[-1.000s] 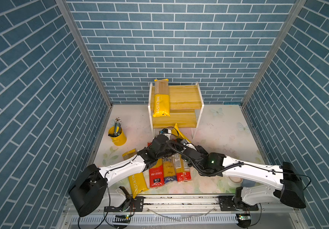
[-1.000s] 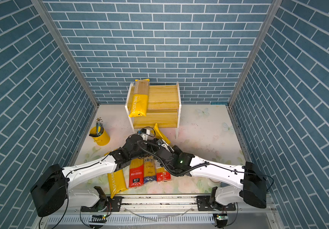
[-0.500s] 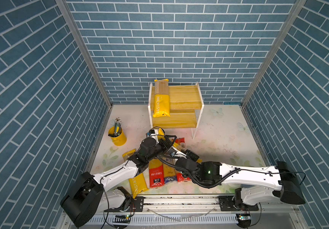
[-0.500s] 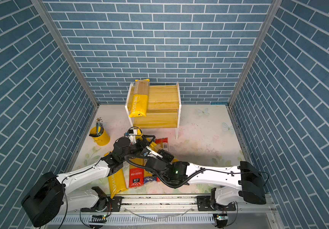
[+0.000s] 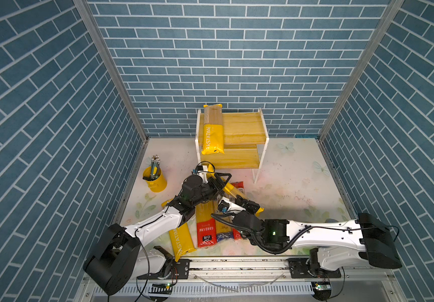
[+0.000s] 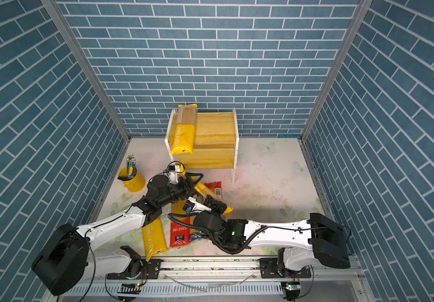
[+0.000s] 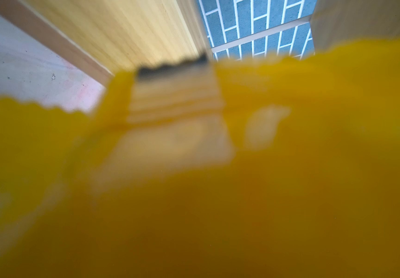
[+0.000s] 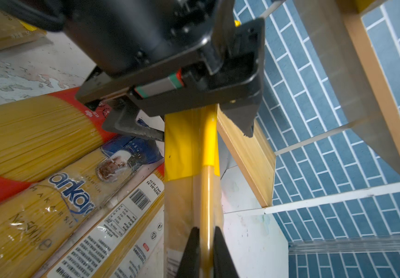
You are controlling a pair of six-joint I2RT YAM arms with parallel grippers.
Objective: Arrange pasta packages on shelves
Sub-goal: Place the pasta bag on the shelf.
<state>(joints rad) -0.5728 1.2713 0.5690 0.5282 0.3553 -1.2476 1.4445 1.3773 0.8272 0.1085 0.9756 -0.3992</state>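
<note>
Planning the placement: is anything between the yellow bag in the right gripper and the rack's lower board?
Only the left gripper, jaws straddling the far end of the held bag, nearest the rack. The lower board looks bare.

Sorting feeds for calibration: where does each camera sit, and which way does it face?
Both top views: high at the front, looking down toward the back wall; left arm, right arm, shelves.
Left wrist: faces the shelves past the blurred held bag; no own body clear.
Right wrist: looks along the right end effector, shut on that bag, toward the left end effector.
Shared: bag and shelves.
</note>
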